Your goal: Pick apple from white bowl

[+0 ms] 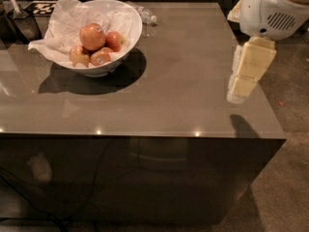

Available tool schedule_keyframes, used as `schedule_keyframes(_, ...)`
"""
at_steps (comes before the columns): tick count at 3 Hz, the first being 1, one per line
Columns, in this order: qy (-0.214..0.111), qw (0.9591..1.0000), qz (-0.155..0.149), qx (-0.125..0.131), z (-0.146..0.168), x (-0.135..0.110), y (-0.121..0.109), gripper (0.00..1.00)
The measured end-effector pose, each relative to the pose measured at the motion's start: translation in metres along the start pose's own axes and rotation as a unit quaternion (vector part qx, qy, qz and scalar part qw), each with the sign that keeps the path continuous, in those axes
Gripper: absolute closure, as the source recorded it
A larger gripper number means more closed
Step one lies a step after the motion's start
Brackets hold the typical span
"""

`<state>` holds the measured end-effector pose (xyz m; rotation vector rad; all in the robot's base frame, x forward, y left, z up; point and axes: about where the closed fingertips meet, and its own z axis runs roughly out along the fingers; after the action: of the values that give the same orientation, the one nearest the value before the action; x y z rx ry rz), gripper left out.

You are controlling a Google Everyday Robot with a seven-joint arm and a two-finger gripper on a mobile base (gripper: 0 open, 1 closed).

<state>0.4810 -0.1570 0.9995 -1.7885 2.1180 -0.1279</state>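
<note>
Fingers (pixel 251 62) of the gripper (pixel 236 95) point down over the right side of the table (pixel 183 81). They are wide open, one pale finger showing behind the other, with nothing between them. The tips hang well above the surface, and a small shadow lies on the table below them.

Well apart from the fingertips, across the table toward its far corner, sits the white bowl (pixel 137 30), lined with crumpled paper (pixel 53 23). The apple (pixel 92 36) rests highest in the pile, with its small sticker near the top. A deep-red apple (pixel 114 40) touches its side nearest the fingers, and a stickered apple (pixel 100 58) sits just below it.

The step in hand seems to be the approach, with the reach toward the bowl barely begun. The next move likely calls for carrying the fingers across the table and above the bowl's rim. They should then descend onto the top apple with the jaws wide enough to straddle it. The neighbouring fruit and the paper crowd the sides, so the fingers would do best to come down from above.
</note>
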Motion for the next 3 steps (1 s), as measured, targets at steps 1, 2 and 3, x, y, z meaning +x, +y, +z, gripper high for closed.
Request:
schedule_keyframes(1, -0.024, 0.9989, -0.037, 0.018, -0.014, -0.060, -0.031, 0.00)
schedule_keyframes(2, -0.025, 0.9988, -0.037, 0.020, -0.015, -0.061, -0.031, 0.00)
schedule_keyframes(3, -0.050, 0.9978, -0.031, 0.031, 0.007, -0.125, -0.083, 0.00)
